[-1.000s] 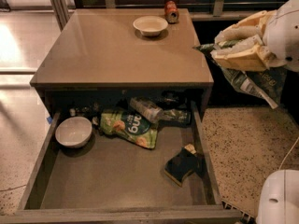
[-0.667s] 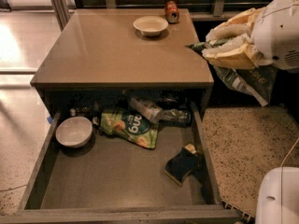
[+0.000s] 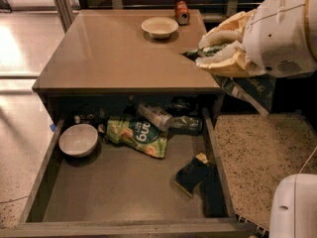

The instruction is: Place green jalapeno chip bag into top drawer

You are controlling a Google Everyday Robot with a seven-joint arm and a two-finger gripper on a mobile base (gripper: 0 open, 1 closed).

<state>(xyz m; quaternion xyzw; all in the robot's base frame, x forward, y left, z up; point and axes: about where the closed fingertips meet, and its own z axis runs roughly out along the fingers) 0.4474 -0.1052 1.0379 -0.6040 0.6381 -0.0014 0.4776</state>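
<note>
My gripper is at the right edge of the table, well above its top. Its cream fingers are shut on the green jalapeno chip bag, a dark green and white foil bag that hangs down beside the table's right side. The top drawer is pulled open below the tabletop, in front of and to the left of the gripper. The bag is outside the drawer, above and to the right of its right wall.
The drawer holds a white bowl at the left, a bright green pouch, a plastic bottle and a dark sponge-like object. On the tabletop stand a white bowl and a can. Part of the robot's white base is at the lower right.
My gripper has moved left with the bag, from beside the table to over its right edge. The things in the drawer have not moved.
</note>
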